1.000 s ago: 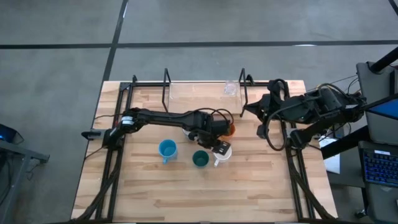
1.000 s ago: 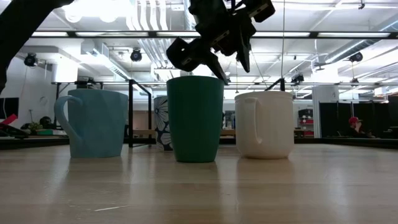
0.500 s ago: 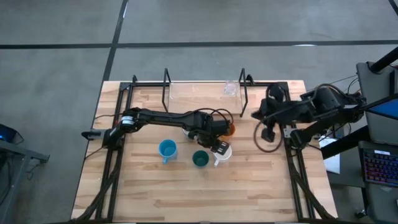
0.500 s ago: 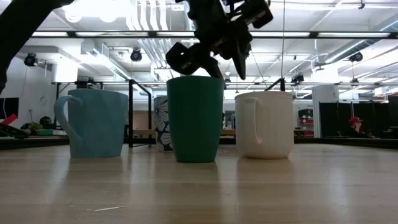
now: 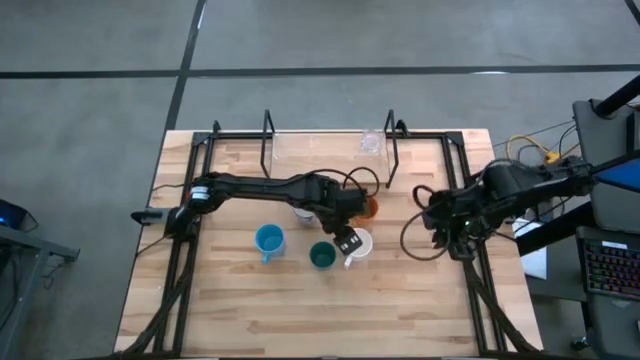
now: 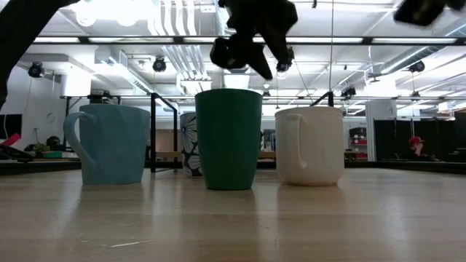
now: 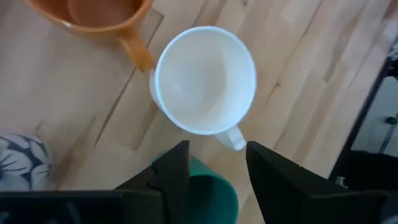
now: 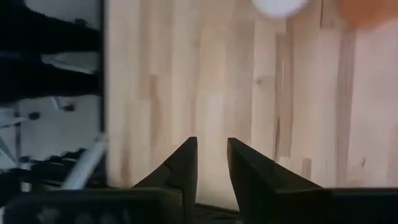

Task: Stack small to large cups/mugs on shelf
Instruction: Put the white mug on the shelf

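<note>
White mug [image 7: 204, 79] sits directly under the left gripper [image 7: 214, 167], jaws open and empty, handle toward the teal cup [image 7: 214, 190]; right gripper [image 8: 211, 163] moves down, part open, bench's right edge.

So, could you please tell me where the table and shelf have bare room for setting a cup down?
The shelf is bare left of the clear glass. The tabletop is free along its near edge, and between the white mug and the right gripper. It is crowded mid-table: blue mug, green cup, orange mug and left gripper cluster together.
</note>
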Controlling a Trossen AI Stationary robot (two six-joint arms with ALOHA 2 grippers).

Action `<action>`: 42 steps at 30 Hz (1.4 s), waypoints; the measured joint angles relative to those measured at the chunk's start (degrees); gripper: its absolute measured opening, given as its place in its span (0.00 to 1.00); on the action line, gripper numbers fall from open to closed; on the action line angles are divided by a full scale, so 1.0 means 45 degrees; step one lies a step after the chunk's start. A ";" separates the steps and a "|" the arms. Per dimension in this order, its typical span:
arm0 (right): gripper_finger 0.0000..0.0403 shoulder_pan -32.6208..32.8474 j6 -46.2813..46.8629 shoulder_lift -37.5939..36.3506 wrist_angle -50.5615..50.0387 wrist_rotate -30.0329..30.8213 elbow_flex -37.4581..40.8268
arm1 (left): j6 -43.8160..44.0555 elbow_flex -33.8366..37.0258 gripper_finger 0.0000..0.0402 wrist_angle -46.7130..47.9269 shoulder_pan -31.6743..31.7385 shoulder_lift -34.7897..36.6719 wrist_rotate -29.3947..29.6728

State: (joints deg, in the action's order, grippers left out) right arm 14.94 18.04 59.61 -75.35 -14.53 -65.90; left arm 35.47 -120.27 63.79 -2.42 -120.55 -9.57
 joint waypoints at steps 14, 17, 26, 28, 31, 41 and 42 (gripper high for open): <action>0.02 -0.0679 0.2516 0.0505 0.7680 -0.0165 0.6098 | -0.3930 0.0067 0.36 0.2779 -0.0073 0.1548 0.0999; 0.02 -0.0905 0.2230 0.1562 0.7868 -0.0091 0.5997 | -0.4314 0.0092 0.36 0.2865 -0.0078 0.1687 0.1215; 0.02 -0.1361 0.1166 0.5476 0.8303 -0.0020 0.5035 | -0.4732 0.0219 0.36 0.2967 -0.0093 0.1725 0.1226; 0.02 -0.1356 0.0705 0.6190 0.8271 0.0221 0.4577 | -0.4732 0.0233 0.36 0.2972 -0.0126 0.1727 0.1234; 0.02 -0.1361 0.0177 0.7090 0.8149 0.0266 0.3822 | -0.4747 0.0255 0.36 0.2969 -0.0199 0.1757 0.1232; 0.02 -0.1416 -0.0731 0.8778 0.8097 0.0786 0.1389 | -0.5024 0.0355 0.36 0.3130 -0.0320 0.1827 0.1244; 0.02 -0.1419 -0.0806 0.8893 0.8085 0.0870 0.1165 | -0.5024 0.0355 0.36 0.3189 -0.0320 0.1827 0.1244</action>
State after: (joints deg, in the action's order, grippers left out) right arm 8.56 14.41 99.63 -38.96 -10.61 -60.66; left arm 12.86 -118.67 78.14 -3.86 -112.33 -3.97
